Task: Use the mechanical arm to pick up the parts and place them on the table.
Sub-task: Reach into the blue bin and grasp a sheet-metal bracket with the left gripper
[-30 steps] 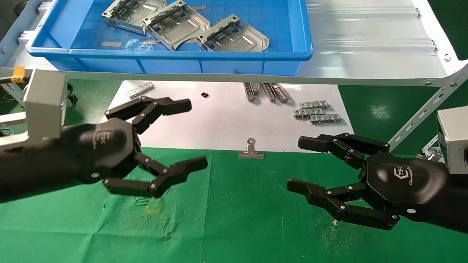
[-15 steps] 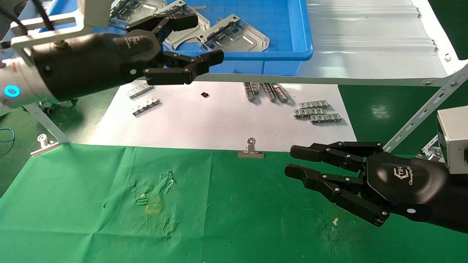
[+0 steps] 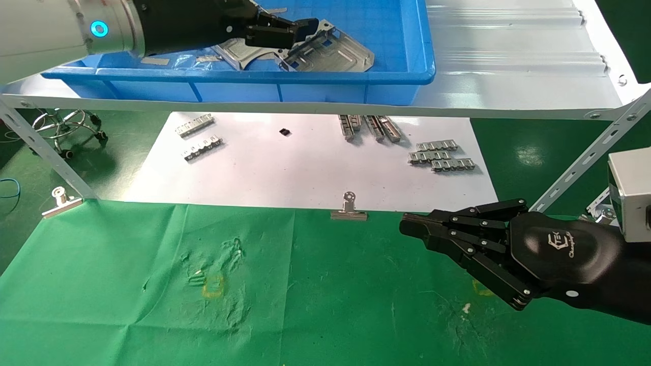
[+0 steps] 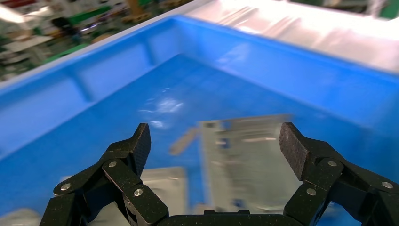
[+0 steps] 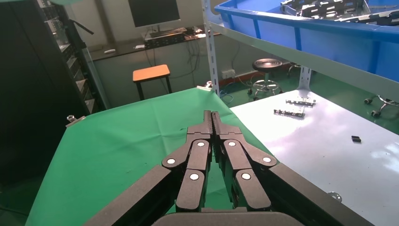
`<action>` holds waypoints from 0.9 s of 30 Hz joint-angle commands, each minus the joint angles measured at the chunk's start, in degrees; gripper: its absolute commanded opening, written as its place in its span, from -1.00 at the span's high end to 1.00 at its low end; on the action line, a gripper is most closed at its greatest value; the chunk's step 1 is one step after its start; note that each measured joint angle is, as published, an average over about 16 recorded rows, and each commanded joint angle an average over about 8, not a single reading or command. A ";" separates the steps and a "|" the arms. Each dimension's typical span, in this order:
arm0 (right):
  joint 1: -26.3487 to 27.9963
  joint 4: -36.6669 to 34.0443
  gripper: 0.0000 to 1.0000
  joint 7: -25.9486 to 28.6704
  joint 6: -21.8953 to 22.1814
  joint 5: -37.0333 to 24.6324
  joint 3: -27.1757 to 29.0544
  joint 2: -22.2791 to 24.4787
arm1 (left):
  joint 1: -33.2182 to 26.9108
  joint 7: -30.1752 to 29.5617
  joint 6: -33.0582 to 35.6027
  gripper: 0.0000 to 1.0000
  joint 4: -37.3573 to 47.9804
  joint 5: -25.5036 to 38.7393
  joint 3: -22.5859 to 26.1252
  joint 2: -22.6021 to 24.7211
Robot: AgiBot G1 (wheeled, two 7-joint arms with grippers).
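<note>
The mechanical arm [image 3: 46,25] of the left side is seen at the 11 o'clock corner of the head view, reaching into the blue bin [image 3: 386,76] that stands on the pale grey shelf [image 3: 508,61]. Its black left hand [image 4: 214,165] is positioned above the bin floor with the fingers [image 4: 134,146] spread apart; nothing is held between them. In the left wrist view, one of the parts [image 4: 244,160] is seen lying flat on the bin floor directly beneath the gap between the fingers, blurred. In the head view, the fingertips are located just at the near edge of the parts [image 3: 330,51], which lie toward the 12 o'clock position; whether contact is made cannot be told.

The right hand [image 3: 457,239] is held at the 4 o'clock position, over the table [image 3: 305,305] near the edge of the white sheet [image 3: 305,168]. Its fingers [image 5: 211,141] are pressed together and extended straight, with nothing between them.

A silver binder clip [image 3: 349,209] is located where the green cloth meets the white sheet, near the centre, and a second clip [image 3: 61,201] at the 9 o'clock edge. Small ridged strips [image 3: 441,156] are laid on the white sheet toward 2 o'clock.
</note>
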 commanded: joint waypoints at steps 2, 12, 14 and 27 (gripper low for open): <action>0.00 0.00 1.00 0.00 0.00 0.00 0.00 0.00 | -2.73 1.23 -3.34 -1.00 4.32 2.20 1.14 2.62; 0.00 0.00 1.00 0.00 0.00 0.00 0.00 0.00 | -5.48 1.00 -3.81 -0.81 10.20 3.59 2.41 5.75; 0.00 0.00 1.00 0.00 0.00 0.00 0.00 0.00 | -5.41 0.72 -3.71 -0.41 10.52 3.59 2.55 5.97; 0.00 0.00 1.00 0.00 0.00 0.00 0.00 0.00 | -4.05 -1.15 -5.60 1.00 8.82 3.61 4.20 6.53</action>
